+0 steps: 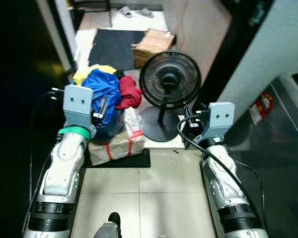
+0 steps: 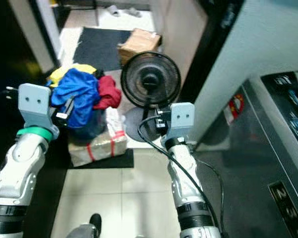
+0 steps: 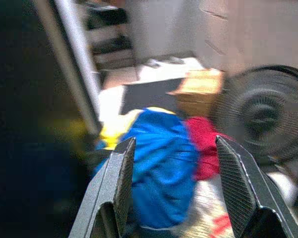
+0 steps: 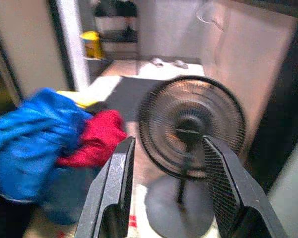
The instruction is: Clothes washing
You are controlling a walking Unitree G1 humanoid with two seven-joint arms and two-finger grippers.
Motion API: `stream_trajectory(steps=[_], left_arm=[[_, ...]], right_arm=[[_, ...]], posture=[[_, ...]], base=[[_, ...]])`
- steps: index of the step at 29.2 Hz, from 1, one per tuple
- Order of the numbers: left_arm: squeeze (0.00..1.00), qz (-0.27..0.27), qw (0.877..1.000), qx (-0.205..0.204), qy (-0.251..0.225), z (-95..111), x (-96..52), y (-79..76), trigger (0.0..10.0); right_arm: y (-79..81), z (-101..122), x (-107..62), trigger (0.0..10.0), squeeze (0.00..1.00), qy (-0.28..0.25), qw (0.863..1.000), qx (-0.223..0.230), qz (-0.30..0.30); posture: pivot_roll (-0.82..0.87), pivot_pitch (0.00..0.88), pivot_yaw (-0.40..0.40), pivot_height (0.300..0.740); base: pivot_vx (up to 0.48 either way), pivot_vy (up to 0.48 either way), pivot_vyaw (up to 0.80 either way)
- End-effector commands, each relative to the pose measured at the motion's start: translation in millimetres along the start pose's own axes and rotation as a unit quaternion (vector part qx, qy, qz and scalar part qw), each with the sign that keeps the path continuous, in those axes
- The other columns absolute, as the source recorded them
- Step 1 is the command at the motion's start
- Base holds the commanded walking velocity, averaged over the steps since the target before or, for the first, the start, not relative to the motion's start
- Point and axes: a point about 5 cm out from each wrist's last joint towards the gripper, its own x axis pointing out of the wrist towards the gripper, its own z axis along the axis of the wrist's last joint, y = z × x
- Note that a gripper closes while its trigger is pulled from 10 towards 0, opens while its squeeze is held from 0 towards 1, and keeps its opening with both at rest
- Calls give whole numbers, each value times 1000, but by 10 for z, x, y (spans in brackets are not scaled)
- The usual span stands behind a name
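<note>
A heap of clothes (image 1: 105,90) sits in a dark bin: a crumpled blue garment (image 1: 103,89) on top, a red one (image 1: 129,92) touching its right side, a yellow one (image 1: 87,74) at the far left. The bin rests on a wrapped bundle (image 1: 114,144) banded in red tape, lying on a dark mat (image 1: 120,159).

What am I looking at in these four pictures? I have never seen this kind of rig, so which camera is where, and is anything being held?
This is a walking humanoid robot with two silver arms. The two wide pictures come from cameras in its head, looking down at the floor ahead. The other two come from cameras on its wrists, looking along each tool's two black fingers.

In a dark bin sits a pile of clothes, blue, red and yellow, on top of a wrapped bundle with red tape. To the right stands a black fan, with a cardboard box behind it.

The left tool is open and aimed at the blue garment. The right tool is open and faces the fan. Neither holds anything.
</note>
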Motion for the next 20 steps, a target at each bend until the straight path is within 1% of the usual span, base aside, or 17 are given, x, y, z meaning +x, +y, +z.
stream_trajectory(steps=[1,8,20], left_arm=[[0,-8,1000,2,8,-44,-26,-57,10000],[0,-9,1000,9,5,-48,-22,-65,10000],[0,-8,1000,10,6,-62,-22,-73,10000]], right_arm=[[-44,-78,-57,10000,0,15,1000,0,-4],[-6,-106,-60,10000,0,19,1000,1,4],[6,-116,-50,10000,0,21,1000,-5,10]], posture=[[66,71,-27,740],[69,67,-29,740],[67,57,-33,740]], base=[[409,0,0],[453,0,0],[449,0,0]])
